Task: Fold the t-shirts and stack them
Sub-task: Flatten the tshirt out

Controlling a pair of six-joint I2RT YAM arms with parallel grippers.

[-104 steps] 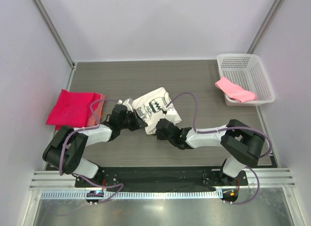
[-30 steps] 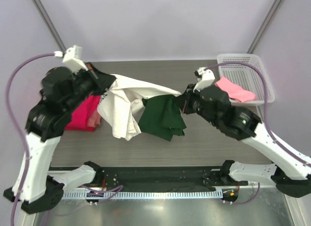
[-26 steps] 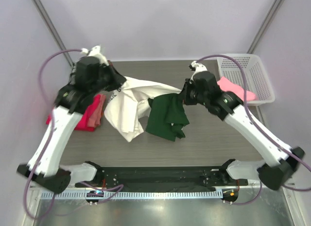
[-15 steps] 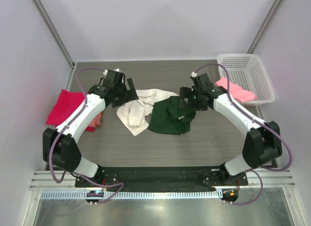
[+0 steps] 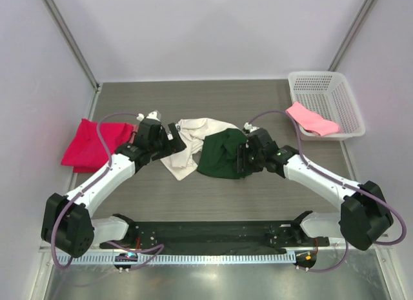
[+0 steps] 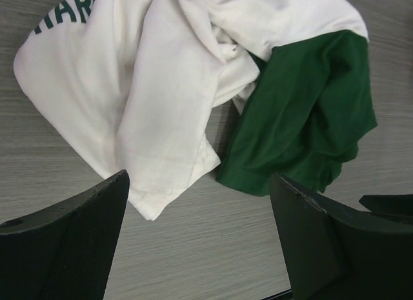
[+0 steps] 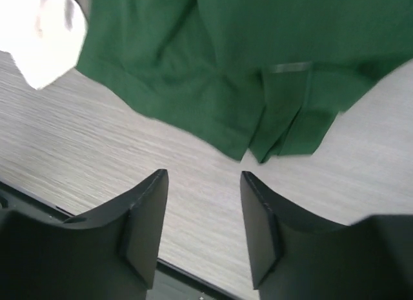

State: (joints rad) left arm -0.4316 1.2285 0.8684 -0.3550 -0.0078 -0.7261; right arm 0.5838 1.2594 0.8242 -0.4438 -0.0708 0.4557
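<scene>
Lowered from the raised spread of a second ago, the left pincer (image 5: 171, 135) and right pincer (image 5: 241, 159) now gape empty at mid-frame — their load has been let go, so flattening is yet to come. Between them the cream-and-green t-shirt (image 5: 208, 150) lies crumpled on the desk (image 5: 213, 103), green half bunched rightward, most of its print seemingly folded under.

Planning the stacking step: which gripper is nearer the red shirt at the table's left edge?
Left. The left gripper sits right of the red shirt; the right gripper is beyond the crumpled white-and-green shirt.
</scene>
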